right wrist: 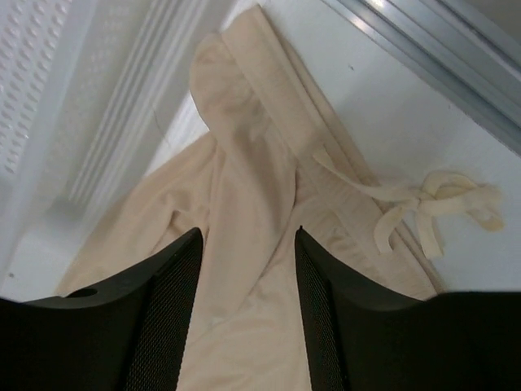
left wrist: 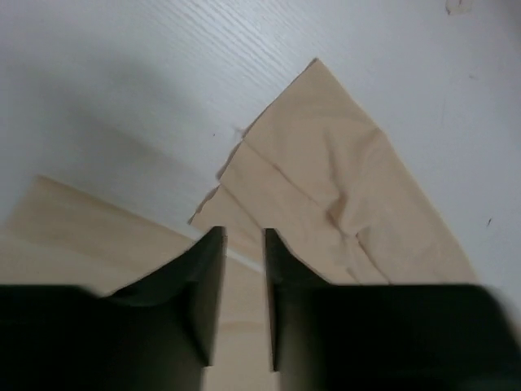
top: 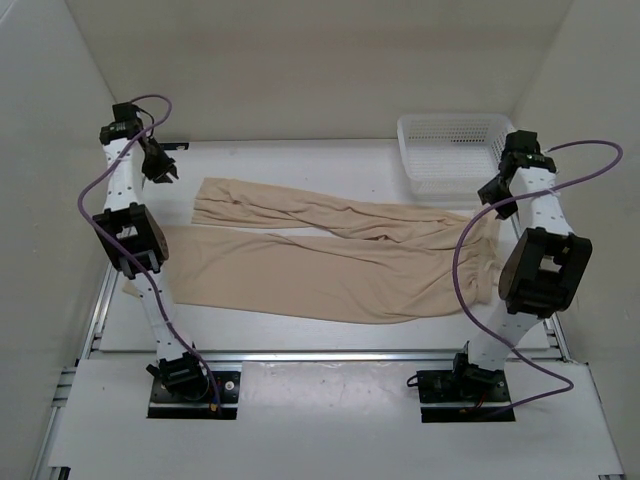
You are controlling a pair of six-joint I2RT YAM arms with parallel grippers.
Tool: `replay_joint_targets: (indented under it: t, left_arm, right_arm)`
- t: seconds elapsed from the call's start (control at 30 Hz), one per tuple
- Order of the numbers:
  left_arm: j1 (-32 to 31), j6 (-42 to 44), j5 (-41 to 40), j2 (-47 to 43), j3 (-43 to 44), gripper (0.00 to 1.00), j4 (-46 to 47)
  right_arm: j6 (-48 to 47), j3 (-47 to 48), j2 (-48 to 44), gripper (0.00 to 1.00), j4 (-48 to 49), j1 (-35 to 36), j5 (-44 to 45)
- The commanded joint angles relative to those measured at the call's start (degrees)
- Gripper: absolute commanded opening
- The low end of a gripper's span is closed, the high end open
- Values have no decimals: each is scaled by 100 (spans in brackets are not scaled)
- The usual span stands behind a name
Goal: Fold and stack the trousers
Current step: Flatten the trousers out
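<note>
Trousers flat across table, 2 legs pointing left, unfolded. Left gripper narrowly parted, empty, over cuffs. Right gripper spread, empty, over waistband. Fold 1 likely pending: you pinch both ends.

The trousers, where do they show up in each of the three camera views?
Top external: the trousers lie across the middle of the table, legs leftward, waist rightward.
Left wrist: only the leg cuffs, centre and lower left.
Right wrist: waistband and drawstring, centre.
Shared landmark: the white table, in all three; the basket shows top right overhead, upper left at the right wrist.
</note>
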Motion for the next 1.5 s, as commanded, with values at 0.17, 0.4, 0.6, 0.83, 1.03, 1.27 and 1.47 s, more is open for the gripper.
replay_joint_targets:
  t: [0.17, 0.4, 0.6, 0.83, 1.03, 1.27, 1.47]
  left_arm:
    - [-46, 272, -218, -1367, -1861, 66, -50]
    - [-502, 96, -428, -611, -2135, 61, 98]
    - [-617, -168, -481, -225, -1969, 57, 266]
    - [-617, -229, -858, 320, -1336, 28, -5]
    - [-293, -291, -1131, -2, -1028, 10, -191]
    - [174, -291, -816, -417, -782, 10, -77]
    - [455, -422, -1078, -417, -659, 10, -147]
  right_arm:
    - [-39, -1247, -950, 54, 133, 257, 44]
    - [-92, -1670, -1327, 54, 133, 309, -18]
    - [-153, -1784, -1582, 54, 80, 309, -18]
    - [-206, -1732, -1583, 54, 27, 309, 35]
    - [-259, -1679, -1750, 54, -78, 309, 87]
    - [-364, -1459, -1917, 54, -245, 257, 193]
    - [-364, -1512, -1917, 56, -297, 257, 246]
